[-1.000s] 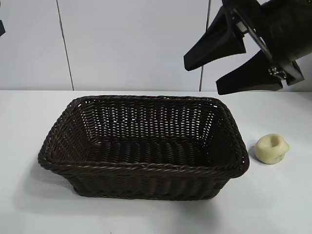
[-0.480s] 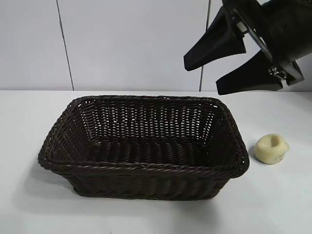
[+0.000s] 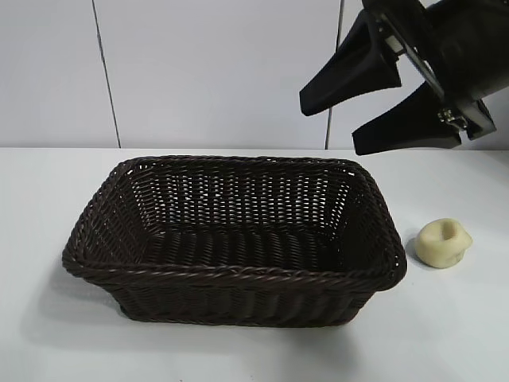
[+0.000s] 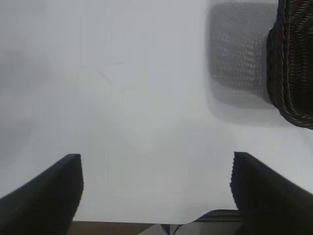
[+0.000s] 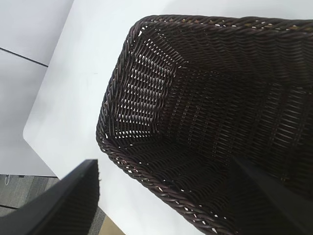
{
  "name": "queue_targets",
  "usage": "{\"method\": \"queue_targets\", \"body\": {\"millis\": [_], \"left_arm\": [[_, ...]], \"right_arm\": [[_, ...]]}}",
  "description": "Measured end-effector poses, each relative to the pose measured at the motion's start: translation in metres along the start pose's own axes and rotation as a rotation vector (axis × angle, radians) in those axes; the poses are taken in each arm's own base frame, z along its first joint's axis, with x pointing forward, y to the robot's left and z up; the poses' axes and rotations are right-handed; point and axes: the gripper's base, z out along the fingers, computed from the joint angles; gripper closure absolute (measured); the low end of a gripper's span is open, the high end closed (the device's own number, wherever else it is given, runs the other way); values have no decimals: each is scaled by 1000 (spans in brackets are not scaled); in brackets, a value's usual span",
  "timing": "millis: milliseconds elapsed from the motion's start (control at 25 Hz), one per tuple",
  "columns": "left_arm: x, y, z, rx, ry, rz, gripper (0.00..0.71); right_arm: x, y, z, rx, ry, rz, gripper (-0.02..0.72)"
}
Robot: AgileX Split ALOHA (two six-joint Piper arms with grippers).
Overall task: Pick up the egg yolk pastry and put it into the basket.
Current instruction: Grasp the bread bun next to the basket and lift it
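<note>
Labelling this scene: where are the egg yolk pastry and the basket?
egg yolk pastry (image 3: 444, 243): exterior view, on its rounded side.
basket (image 3: 238, 274): exterior view, on the near braided rim.

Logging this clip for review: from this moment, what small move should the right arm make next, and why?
Probably lower the right gripper toward the pastry. Its jaws are open and it hangs high above the basket, while the pastry lies untouched on the table beside the basket's right end. The left gripper sits open over bare table.

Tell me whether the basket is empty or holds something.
Empty. The basket shows only bare weave inside; the egg yolk pastry sits on the table beside it. The right gripper hangs open above.
</note>
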Motion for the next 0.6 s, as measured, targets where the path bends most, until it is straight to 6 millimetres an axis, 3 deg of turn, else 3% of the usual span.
{"method": "queue_targets", "body": {"millis": [240, 440, 600], "left_arm": [[61, -3, -7, -4, -76, 2, 114], [101, -5, 13, -5, -92, 2, 114], [114, -6, 36, 9, -94, -4, 114]], "right_arm": [[0, 0, 0, 0, 0, 0, 175], [0, 0, 0, 0, 0, 0, 175], [0, 0, 0, 0, 0, 0, 175]]}}
